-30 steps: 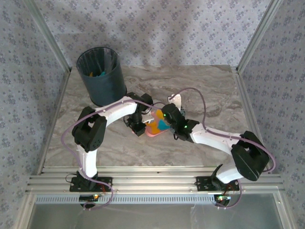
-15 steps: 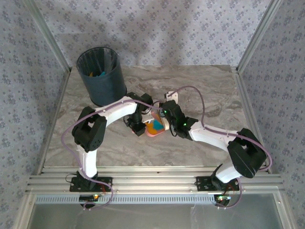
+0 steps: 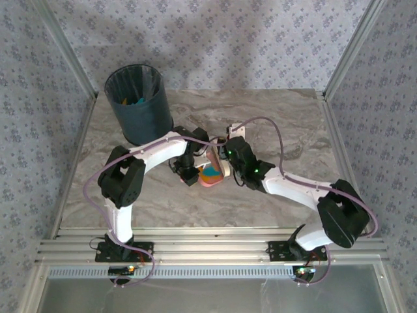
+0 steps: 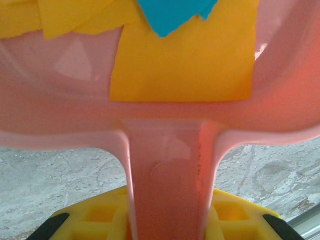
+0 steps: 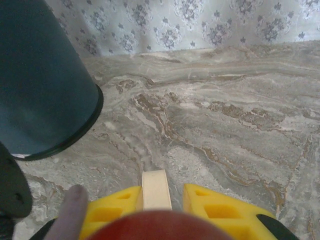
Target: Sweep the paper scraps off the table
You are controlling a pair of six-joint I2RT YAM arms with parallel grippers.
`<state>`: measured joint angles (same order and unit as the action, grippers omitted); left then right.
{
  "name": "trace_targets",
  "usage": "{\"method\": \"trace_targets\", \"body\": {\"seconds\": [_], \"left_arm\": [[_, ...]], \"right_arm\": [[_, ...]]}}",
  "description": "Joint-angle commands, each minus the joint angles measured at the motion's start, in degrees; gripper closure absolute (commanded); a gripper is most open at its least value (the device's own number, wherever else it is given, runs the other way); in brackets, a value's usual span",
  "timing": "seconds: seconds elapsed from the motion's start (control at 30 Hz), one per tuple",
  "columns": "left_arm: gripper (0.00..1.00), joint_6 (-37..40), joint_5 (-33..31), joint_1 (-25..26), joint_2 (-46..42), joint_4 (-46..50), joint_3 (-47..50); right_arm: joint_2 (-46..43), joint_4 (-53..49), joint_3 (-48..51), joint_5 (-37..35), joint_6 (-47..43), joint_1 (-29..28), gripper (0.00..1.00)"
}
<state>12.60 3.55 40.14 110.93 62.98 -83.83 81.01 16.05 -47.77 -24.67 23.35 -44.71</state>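
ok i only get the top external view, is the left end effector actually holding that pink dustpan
observer: yes, the left end effector is shut on the handle of the pink plastic dustpan, a yellow finger each side
operator: where do the scraps sit
observer: an orange-yellow paper scrap lies at the back of the pan by the handle, a teal-blue paper scrap overlapping it
operator: and the right one
observer: the right end effector is shut on a flat cream handle

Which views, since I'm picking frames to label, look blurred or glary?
Left wrist view: the dustpan is soft, with pale glare on its wall. Right wrist view: table sharp, cream handle at the bottom edge blurred. Top view: even light, faint shadows on the wallpaper.
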Motion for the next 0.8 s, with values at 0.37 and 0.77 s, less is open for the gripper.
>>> {"method": "trace_targets", "body": {"seconds": [0.37,0.77], "left_arm": [[1.00,0.25,0.58,1.53,-4.47,3.05,0.42],[1.00,-1.28,1.12,2.00,-10.85,4.38,6.98]], "right_arm": [[-11.57,-5.01,1.89,-0.93,0.88,1.47,1.00],[-14.05,-8.15,4.09,4.15,0.51,6.42,1.00]]}}
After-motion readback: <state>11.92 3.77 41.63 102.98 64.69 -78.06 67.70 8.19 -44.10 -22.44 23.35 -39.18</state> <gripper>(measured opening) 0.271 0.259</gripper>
